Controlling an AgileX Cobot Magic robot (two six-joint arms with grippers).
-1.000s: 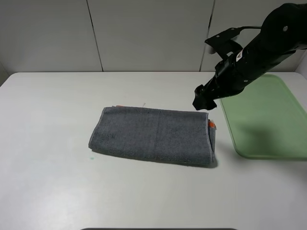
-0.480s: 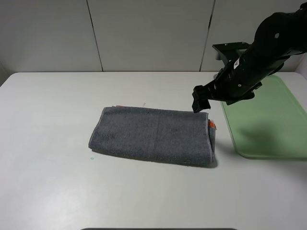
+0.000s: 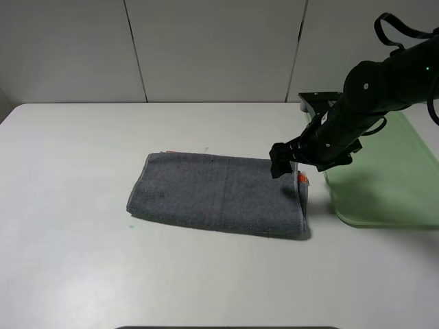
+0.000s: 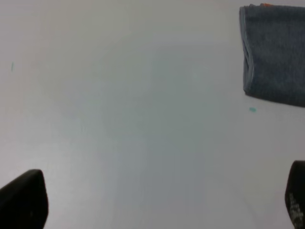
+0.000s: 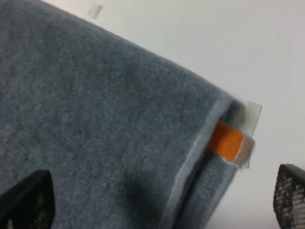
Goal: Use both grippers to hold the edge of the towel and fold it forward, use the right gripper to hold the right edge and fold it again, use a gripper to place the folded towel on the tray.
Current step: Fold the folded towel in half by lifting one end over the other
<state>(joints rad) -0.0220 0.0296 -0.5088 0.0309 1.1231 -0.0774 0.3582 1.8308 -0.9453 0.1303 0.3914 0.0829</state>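
1. Exterior high view: the dark grey terry cloth towel [image 3: 219, 195] lies as a long folded band in the middle of the white surface [image 3: 68, 240], with its long axis running left to right. My right fingers [image 3: 281, 159] hang spread and empty over its far right corner, at the short edge I judge I must take next. The flat pale green plastic tray [image 3: 384, 171] sits just beyond that edge, on my right. My left arm is out of this view.
2. Left wrist view: my left fingers [image 4: 24, 202] stand wide apart, holding nothing, over bare surface. The towel's left end is well apart from them, so my right arm is far nearer.
3. Right wrist view: the towel's pale-hemmed right edge and its orange tab [image 5: 225, 141] lie between my spread right fingers. I cannot tell whether the tips touch cloth.
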